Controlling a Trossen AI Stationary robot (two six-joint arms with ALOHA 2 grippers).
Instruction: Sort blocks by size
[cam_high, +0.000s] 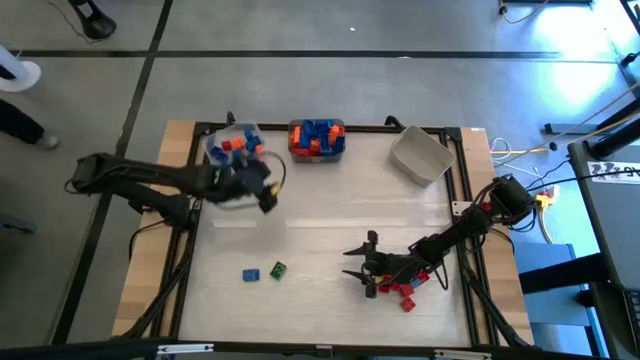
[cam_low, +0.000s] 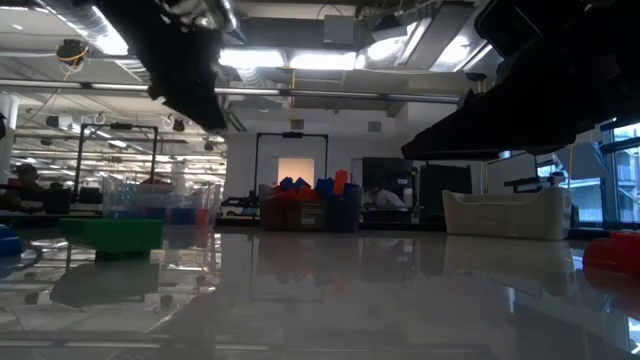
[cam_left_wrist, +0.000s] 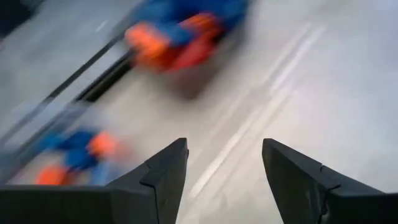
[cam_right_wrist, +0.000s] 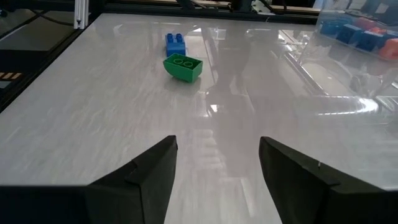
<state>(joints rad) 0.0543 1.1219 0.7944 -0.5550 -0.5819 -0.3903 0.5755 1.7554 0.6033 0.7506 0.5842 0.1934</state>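
Green block (cam_high: 278, 269): beside blue block (cam_high: 250, 274), near table front.
Left gripper (cam_high: 267, 196): fingers apart, empty, by clear bin (cam_high: 234, 146).
Right gripper (cam_high: 356, 261): fingers apart, empty, beside red blocks (cam_high: 400, 290).

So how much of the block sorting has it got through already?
Mostly done, it seems. Two bins at the far edge already hold blocks: a clear bin and a fuller middle bin. The grey bin looks empty. Nothing is in hand: the left gripper is open beside the clear bin, and the right gripper is open too. Left: a blue block, a green block and a red pile.
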